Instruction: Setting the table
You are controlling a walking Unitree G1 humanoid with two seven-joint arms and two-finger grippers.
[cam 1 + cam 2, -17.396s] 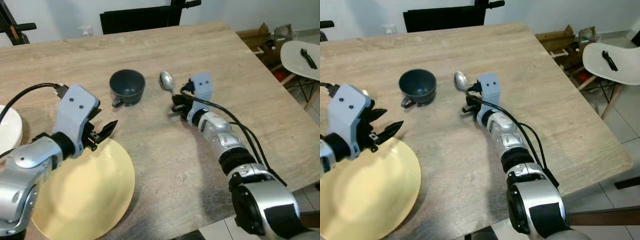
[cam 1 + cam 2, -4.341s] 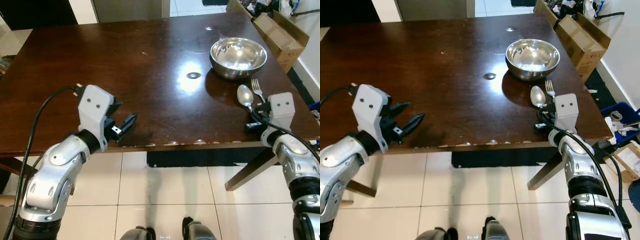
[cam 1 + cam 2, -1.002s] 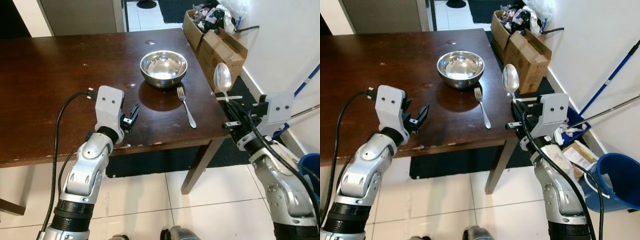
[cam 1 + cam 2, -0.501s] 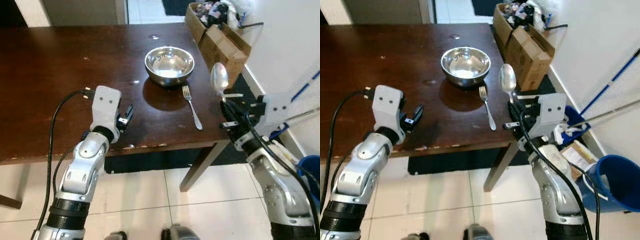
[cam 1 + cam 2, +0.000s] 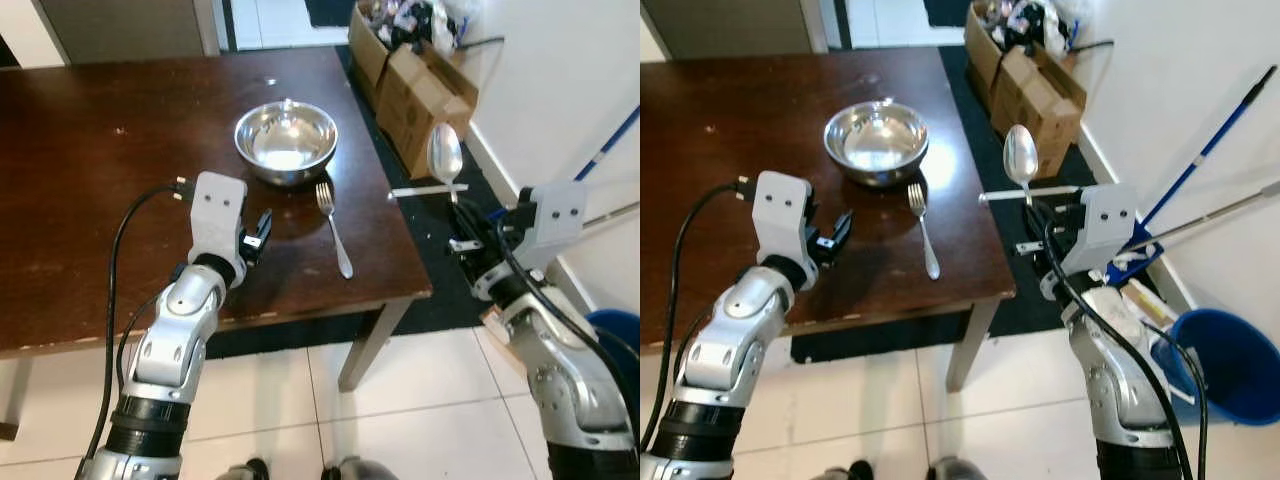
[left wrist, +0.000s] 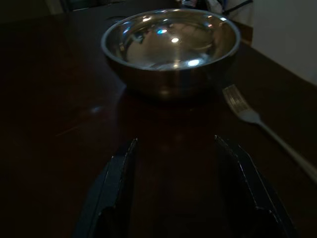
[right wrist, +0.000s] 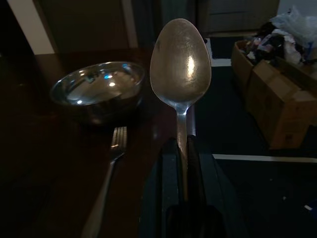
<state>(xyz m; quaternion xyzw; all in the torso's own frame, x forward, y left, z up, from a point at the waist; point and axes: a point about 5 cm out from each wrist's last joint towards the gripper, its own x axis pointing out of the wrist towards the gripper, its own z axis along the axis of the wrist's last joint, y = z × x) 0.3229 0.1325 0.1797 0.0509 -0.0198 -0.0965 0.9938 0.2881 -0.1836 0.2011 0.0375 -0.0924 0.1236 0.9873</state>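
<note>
Steel glints at the tip of our right gripper (image 5: 1040, 232), whose fingers are clamped on the handle of a spoon (image 5: 1021, 156) held bowl-up, off the table's right edge and over the dark rug (image 5: 440, 290). Our left gripper (image 5: 258, 232) hovers low over the table (image 5: 100, 200) with its fingers (image 6: 116, 183) spread and nothing between them, aimed at the metal bowl (image 5: 286, 140). Half a second ago bowl and fork (image 5: 334, 229) sat further right in our view; the whole scene has slid left, so our head turned, not the things. The fork lies just beside the bowl, on its right, tines toward it. Dark glossy wood carries both; white tiles (image 5: 400, 400), cardboard boxes (image 5: 1025, 75), a blue bucket (image 5: 1230, 365) and blue-handled poles (image 5: 1220, 135) surround us. Both wrist views are dim.
</note>
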